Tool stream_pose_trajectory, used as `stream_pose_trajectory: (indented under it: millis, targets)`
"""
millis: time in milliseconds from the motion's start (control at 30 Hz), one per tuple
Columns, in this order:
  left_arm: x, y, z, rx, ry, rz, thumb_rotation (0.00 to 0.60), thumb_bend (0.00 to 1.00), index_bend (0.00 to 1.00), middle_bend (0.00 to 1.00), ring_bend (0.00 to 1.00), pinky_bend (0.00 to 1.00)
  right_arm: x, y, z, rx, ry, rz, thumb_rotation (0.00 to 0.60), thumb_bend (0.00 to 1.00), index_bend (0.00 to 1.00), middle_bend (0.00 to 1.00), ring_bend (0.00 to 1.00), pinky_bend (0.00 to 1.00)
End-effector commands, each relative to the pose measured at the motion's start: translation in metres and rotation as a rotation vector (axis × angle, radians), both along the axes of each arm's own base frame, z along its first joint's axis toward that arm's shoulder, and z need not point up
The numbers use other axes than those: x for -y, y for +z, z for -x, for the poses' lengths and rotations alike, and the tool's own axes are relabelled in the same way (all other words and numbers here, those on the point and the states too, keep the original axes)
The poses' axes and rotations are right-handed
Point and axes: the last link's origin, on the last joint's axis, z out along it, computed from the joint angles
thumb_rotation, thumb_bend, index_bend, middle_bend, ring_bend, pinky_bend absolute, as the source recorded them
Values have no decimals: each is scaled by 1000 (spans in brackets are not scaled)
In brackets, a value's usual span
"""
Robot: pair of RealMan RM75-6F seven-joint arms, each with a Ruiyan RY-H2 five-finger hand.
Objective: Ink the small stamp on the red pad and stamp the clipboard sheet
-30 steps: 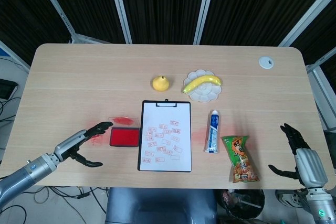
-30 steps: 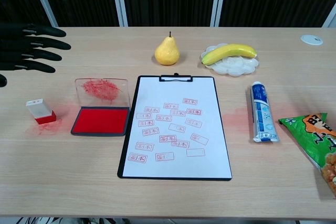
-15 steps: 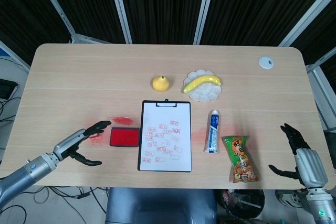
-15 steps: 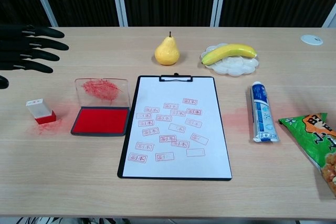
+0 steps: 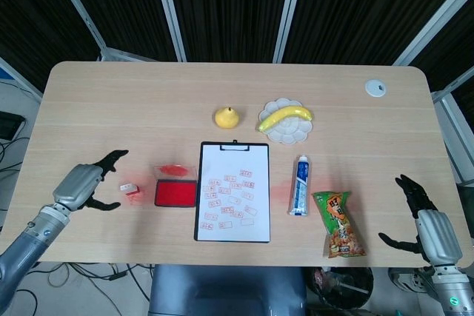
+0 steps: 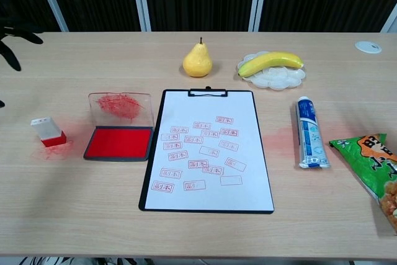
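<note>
Head view: the left hand [image 5: 83, 185] hovers spread and empty, just left of the stamp [image 5: 129, 186], which stands on the table left of the pad [image 5: 175, 193]. The clipboard [image 5: 233, 192] lies just right of the pad. The right hand [image 5: 424, 225] rests spread, well right of the pad.

Chest view: the stamp [image 6: 47, 131] stands untouched left of the pad [image 6: 118, 143]; the sheet [image 6: 208, 153] already carries many red marks. The step in hand looks like drawing back from the stamp; next comes resting the left hand off to the left.
</note>
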Motion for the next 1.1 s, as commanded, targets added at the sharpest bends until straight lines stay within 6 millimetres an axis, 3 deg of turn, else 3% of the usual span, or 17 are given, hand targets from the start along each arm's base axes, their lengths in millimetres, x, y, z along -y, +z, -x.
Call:
stream_pose_trajectory:
  millis: [33, 167, 267, 467, 1100]
  targets:
    - [-1, -11, 26, -333, 108, -301, 600, 102, 32, 124, 482, 671, 0, 0, 0, 0, 0, 0, 600, 136, 40, 0, 0, 219]
    - [-2, -15, 27, -348, 100, -296, 600, 130, 93, 224, 737, 898, 0, 0, 0, 1, -1, -1, 600, 136, 44, 0, 0, 219]
    - [-2, -18, 27, -353, 98, -291, 600, 145, 171, 295, 813, 950, 0, 0, 0, 1, -2, -1, 600, 135, 46, 0, 0, 219]
    - [-2, -27, 25, -375, 95, -276, 600, 177, 253, 331, 846, 968, 1, 0, 0, 3, -5, -1, 600, 136, 48, 0, 0, 219]
    - [1, -69, 13, -382, 76, -174, 600, 267, 344, 364, 846, 968, 2, 0, 1, 15, -12, -5, 600, 136, 78, 0, 0, 219]
